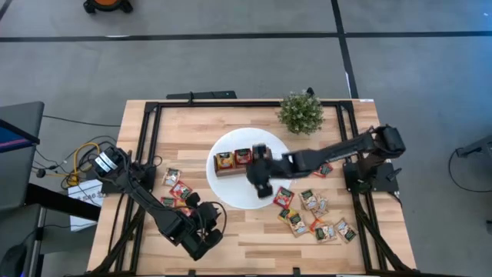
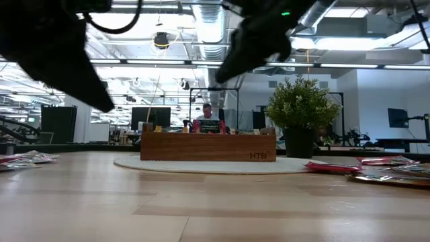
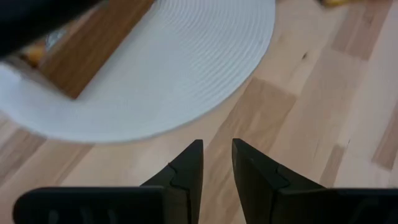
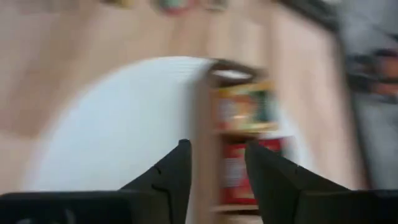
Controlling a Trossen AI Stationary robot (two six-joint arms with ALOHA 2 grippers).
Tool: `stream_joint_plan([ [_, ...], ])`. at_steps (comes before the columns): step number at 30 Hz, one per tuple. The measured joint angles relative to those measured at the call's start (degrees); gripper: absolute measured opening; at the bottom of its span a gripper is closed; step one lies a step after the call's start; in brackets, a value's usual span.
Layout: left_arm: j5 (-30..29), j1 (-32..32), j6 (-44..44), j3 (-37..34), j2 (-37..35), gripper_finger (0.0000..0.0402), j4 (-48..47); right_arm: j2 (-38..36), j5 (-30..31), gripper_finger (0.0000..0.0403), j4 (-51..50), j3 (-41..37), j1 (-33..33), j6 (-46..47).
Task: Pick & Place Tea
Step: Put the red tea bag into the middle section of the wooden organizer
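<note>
The tea sachets lie flat on the table in two groups: a few at the left [image 1: 175,185] and several at the right [image 1: 317,214] [image 2: 376,167]. A yellow sachet [image 1: 224,161] [image 4: 244,107] and a red one [image 1: 243,157] [image 4: 239,171] sit in the wooden box [image 1: 234,163] [image 2: 208,146] on the white disc [image 1: 231,192] [image 3: 186,68]. My right gripper [image 1: 260,178] [image 4: 216,152] hovers open and empty over the disc beside the box's right end. My left gripper [image 1: 212,225] [image 3: 217,152] hangs narrowly open and empty above the table near the disc's near edge.
A small green plant [image 1: 300,112] [image 2: 300,111] stands at the far side, right of the disc. A black frame [image 1: 154,138] borders the table. Bare wood [image 1: 254,231] lies between the disc and the near edge. Cables [image 1: 81,158] lie off the left edge.
</note>
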Motion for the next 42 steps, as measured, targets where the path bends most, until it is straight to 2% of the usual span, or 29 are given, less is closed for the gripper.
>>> stream_joint_plan([
  [6,0.1,-2.6,-8.6,0.0,-0.3,0.0078,-7.9,-5.2,0.2,0.0102,2.2,-11.1,9.2,10.6],
  [10,2.2,-3.2,-14.6,0.0,-2.0,0.0078,-15.0,-7.0,0.4,0.0087,8.3,-17.0,15.7,18.0],
  [15,15.6,-2.4,-24.1,0.0,-7.5,0.0078,-24.6,-6.0,1.1,0.0078,18.6,-22.0,22.0,20.1],
  [18,24.6,-2.5,-28.4,0.1,-10.6,0.0082,-27.8,-4.0,4.3,0.0077,25.1,-23.9,23.8,19.8],
  [20,29.6,-3.7,-31.4,0.0,-12.0,0.0091,-28.6,-3.5,4.8,0.0077,25.0,-24.2,24.4,19.7],
  [22,31.4,-5.5,-34.8,0.0,-13.0,0.0106,-28.9,-3.5,4.9,0.0077,24.5,-24.1,24.7,19.8],
  [28,30.6,-12.5,-49.6,0.0,-12.9,0.0176,-29.2,-3.5,4.9,0.0077,24.4,-24.1,24.7,19.7],
  [31,27.2,-16.0,-56.6,0.0,-12.9,0.0202,-29.0,-3.5,4.9,0.0077,24.0,-24.1,24.5,19.7],
  [37,20.1,-19.9,-63.5,-1.6,-12.9,0.0204,-29.0,-3.5,4.9,0.0077,24.4,-24.1,24.5,19.7],
  [42,20.9,-19.7,-66.8,-8.0,-12.9,0.0198,-25.5,-3.5,4.8,0.0077,25.6,-24.1,23.7,19.2],
])
